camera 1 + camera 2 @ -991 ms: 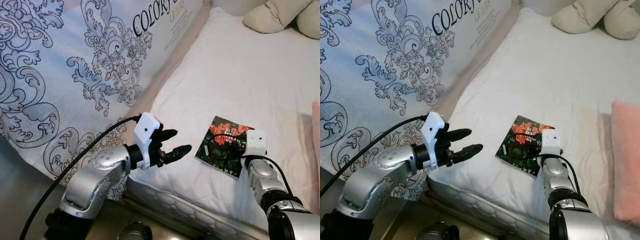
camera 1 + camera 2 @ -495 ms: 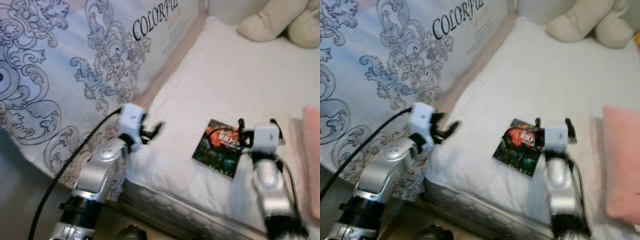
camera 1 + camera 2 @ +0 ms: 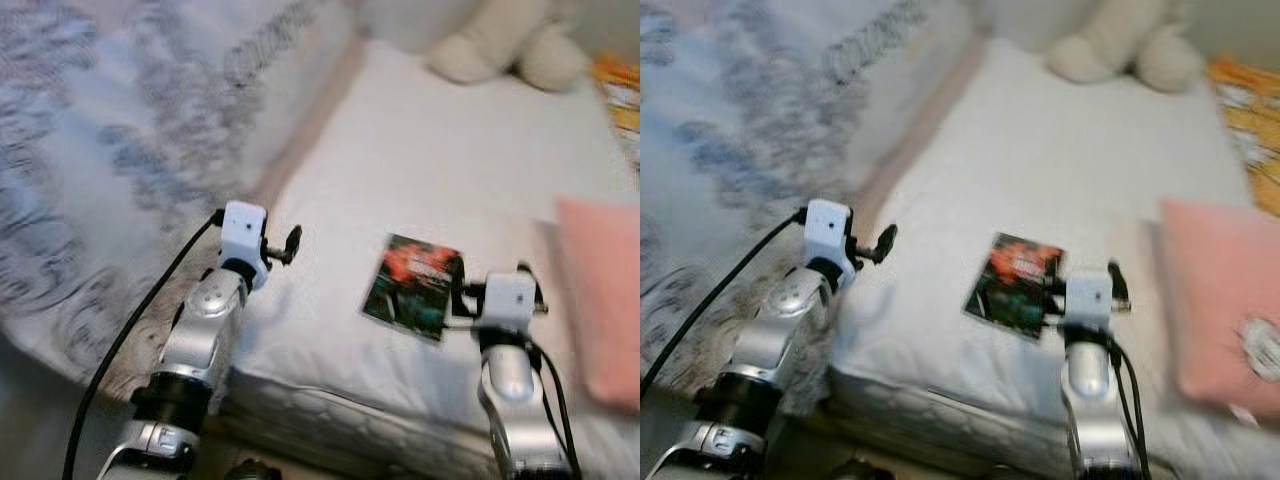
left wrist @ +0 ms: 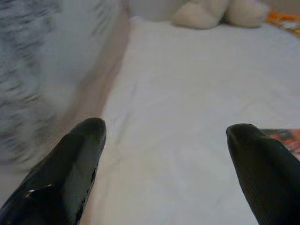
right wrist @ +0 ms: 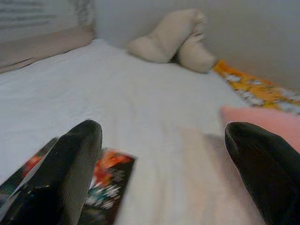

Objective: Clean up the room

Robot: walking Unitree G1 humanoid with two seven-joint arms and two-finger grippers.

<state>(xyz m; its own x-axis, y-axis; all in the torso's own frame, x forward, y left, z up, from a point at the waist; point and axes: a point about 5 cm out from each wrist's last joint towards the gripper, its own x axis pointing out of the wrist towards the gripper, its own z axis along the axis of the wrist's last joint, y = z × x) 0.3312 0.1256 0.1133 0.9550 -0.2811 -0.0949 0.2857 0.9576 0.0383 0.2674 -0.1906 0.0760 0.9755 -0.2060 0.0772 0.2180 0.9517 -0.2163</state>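
A booklet (image 3: 413,283) with a red and dark green cover lies flat on the white mattress (image 3: 450,170), near its front edge. My right gripper (image 3: 497,283) is open and hovers just right of the booklet's near corner, holding nothing. In the right wrist view the booklet (image 5: 108,183) lies beside one black finger (image 5: 70,173). My left gripper (image 3: 286,245) is open and empty at the mattress's left front edge, well left of the booklet. Its wrist view shows the booklet's corner (image 4: 287,136) past one finger (image 4: 262,173).
A pink pillow (image 3: 600,295) lies right of the right arm. A beige plush toy (image 3: 495,52) sits at the head of the bed, with an orange patterned cloth (image 3: 622,92) beside it. A large patterned white cover (image 3: 110,170) slopes along the left.
The view has swung and blurred. The right arm has lifted, and both grippers now point forward over the bed. The left gripper no longer points sideways. The booklet lies where it was.
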